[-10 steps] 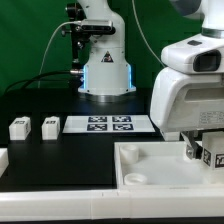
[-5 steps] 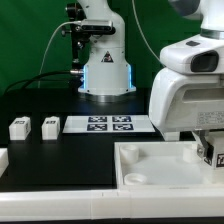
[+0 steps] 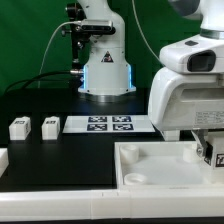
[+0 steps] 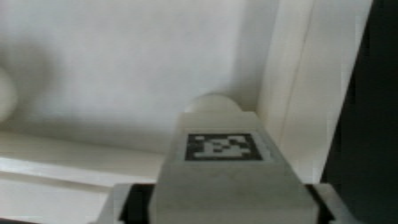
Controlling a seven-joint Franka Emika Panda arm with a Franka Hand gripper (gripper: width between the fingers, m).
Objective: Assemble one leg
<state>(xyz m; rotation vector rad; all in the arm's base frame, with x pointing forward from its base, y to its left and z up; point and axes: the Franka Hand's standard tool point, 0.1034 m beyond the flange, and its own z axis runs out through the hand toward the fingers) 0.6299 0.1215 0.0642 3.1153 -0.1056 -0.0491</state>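
The claw (image 4: 217, 196) is clenched on the leg (image 4: 224, 150), tag face toward the wrist camera, holding it upright in a corner socket of the white slab (image 3: 150, 160), probably to screw it further in. Well away from the claw, two spare legs (image 3: 35, 127) wait on the black surface (image 3: 60, 160).

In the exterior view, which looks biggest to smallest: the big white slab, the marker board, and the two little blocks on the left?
1. White slab, though it sits nearest the camera.
2. Marker board.
3. The left block and the right block look alike.
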